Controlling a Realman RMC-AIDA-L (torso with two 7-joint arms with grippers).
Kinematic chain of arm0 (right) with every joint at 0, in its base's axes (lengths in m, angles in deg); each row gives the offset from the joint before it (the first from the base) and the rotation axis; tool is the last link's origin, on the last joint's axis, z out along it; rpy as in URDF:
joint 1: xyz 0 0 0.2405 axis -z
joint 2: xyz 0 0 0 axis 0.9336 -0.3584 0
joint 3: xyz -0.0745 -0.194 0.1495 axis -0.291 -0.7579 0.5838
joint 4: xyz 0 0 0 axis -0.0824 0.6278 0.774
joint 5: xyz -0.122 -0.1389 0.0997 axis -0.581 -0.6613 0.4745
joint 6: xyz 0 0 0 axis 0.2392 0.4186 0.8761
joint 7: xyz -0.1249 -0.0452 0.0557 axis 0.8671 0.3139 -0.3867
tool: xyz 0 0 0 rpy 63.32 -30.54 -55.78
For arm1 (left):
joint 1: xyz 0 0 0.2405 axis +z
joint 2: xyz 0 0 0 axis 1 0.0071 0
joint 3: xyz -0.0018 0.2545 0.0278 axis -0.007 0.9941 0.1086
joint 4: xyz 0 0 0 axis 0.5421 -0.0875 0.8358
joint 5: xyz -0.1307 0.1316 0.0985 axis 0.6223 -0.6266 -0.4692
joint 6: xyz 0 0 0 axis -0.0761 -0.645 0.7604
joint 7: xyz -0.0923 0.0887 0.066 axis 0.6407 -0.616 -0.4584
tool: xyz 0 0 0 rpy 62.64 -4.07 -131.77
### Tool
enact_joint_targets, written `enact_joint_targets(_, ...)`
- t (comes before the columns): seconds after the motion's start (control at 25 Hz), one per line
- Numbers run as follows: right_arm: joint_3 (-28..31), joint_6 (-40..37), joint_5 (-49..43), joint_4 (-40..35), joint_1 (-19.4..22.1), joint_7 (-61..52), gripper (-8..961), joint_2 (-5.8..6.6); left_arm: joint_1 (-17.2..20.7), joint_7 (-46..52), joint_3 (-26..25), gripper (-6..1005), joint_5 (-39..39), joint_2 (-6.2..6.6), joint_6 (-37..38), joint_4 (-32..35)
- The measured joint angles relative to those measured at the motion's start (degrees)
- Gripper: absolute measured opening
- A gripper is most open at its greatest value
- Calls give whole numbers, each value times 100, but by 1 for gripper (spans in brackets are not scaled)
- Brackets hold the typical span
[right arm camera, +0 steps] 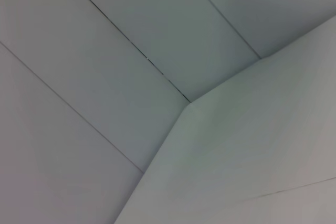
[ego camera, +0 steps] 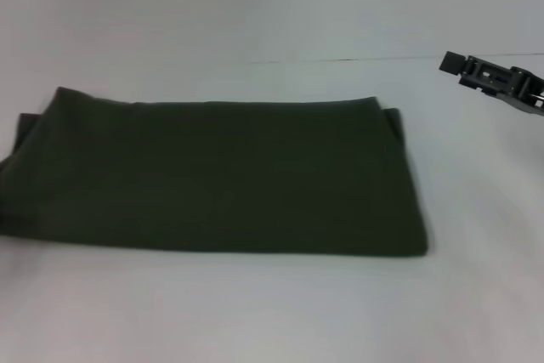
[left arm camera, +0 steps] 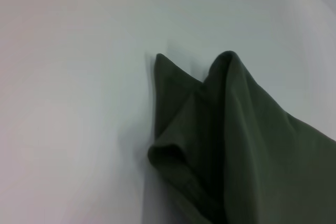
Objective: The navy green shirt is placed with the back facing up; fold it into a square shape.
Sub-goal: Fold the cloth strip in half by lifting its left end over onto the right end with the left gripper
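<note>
Lying flat, soft navy green shirt (ego camera: 221,176) — folded rectangle, right end effector (ego camera: 493,80) apart.

Folded end of the navy green shirt (left arm camera: 236,145) is seen lying on a white table (left arm camera: 68,103); a hemmed sleeve opening is observed among layered folds.

No readable text or labels on anything in view

Shirt (ego camera: 212,176) left edge cut off; right gripper (ego camera: 497,81) partly out of frame
</note>
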Motion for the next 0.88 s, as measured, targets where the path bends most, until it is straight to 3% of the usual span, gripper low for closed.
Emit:
enact_joint_targets(0.44, -18, 230, 7, 445, -152, 367, 916, -44, 256, -120, -601, 40, -377, 175, 225, 473)
enact_joint_targets(0.64, 27, 160, 37, 485, -39, 496, 916, -47, 49, -97, -542, 40, 451, 182, 1137, 453)
enact_joint_targets(0.72, 31, 97, 102, 485, 51, 581, 916, -43, -129, -82, -405, 40, 1049, 124, 1664, 416)
enact_joint_targets(0.88, 35, -158, 289, 469, 276, 726, 916, 31, -645, 23, 306, 39, 1982, -262, 2109, 394)
